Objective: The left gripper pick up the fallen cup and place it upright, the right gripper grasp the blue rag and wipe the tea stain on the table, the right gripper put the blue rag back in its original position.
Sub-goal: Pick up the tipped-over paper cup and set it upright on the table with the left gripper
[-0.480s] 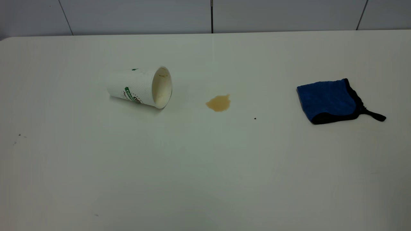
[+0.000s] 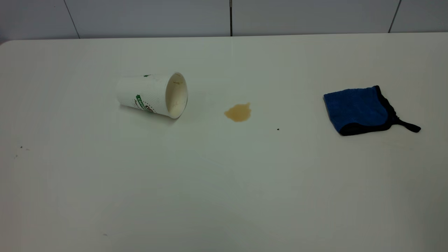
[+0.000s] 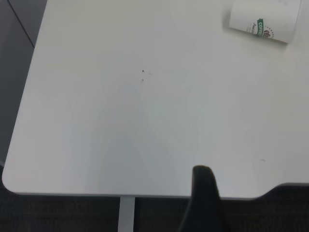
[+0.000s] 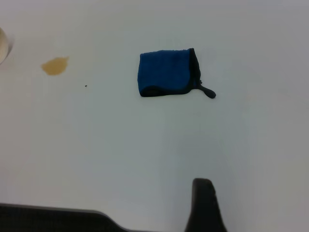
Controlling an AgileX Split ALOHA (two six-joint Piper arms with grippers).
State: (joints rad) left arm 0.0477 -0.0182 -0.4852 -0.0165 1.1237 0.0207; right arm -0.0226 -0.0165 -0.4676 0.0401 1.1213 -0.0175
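Note:
The cup (image 2: 152,95) lies on its side on the white table (image 2: 224,189), left of centre, its mouth turned toward the tea stain (image 2: 238,112). The stain is a small light-brown blotch near the table's middle. At the right the blue rag (image 2: 358,110) lies flat, its black loop tail pointing right. Neither arm shows in the exterior view. The left wrist view has a black part of my left gripper (image 3: 203,198) over the table's near edge, far from the cup (image 3: 263,21). My right gripper (image 4: 203,203) hangs well short of the rag (image 4: 166,72) and the stain (image 4: 55,65).
A tiny dark speck (image 2: 278,129) sits between stain and rag. Small specks (image 2: 21,147) mark the left side of the table. A grey panelled wall (image 2: 224,17) runs behind the far edge. The rounded near corner (image 3: 12,181) shows in the left wrist view.

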